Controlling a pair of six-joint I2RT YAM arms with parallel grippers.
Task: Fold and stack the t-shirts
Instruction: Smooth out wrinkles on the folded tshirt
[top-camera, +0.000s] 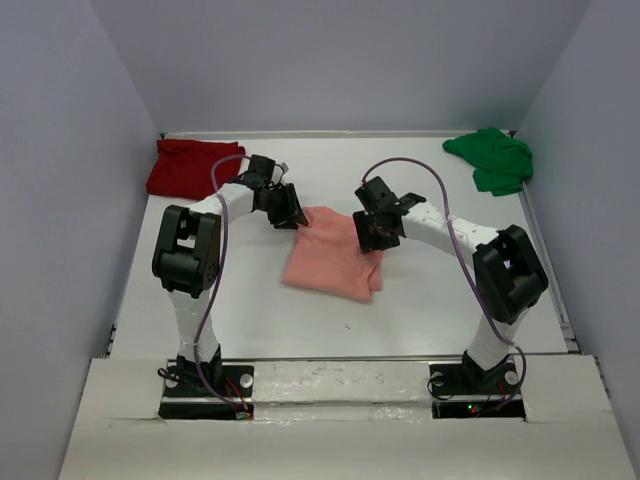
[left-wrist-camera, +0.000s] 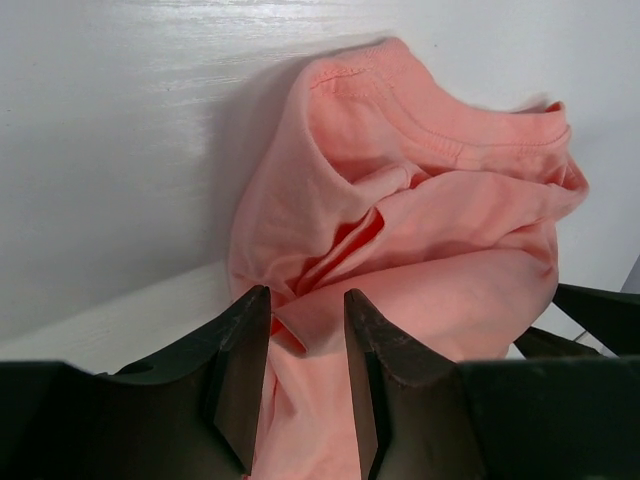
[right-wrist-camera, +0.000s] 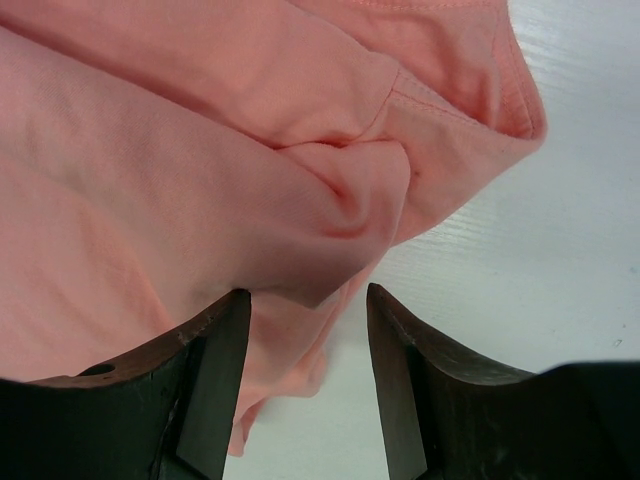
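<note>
The salmon-pink t-shirt lies crumpled and partly folded at the table's middle. My left gripper is at its far left corner. In the left wrist view its jaws stand partly apart with pink cloth filling the gap between them. My right gripper is over the shirt's far right edge. Its jaws are open, with a loose fold of the shirt hanging against the left finger and bare table by the right one. The dark red t-shirt lies folded at the far left. The bright green t-shirt is bunched at the far right.
White table with walls close on the left, back and right. A raised lip runs along the near edge by the arm bases. Purple cables loop over both arms.
</note>
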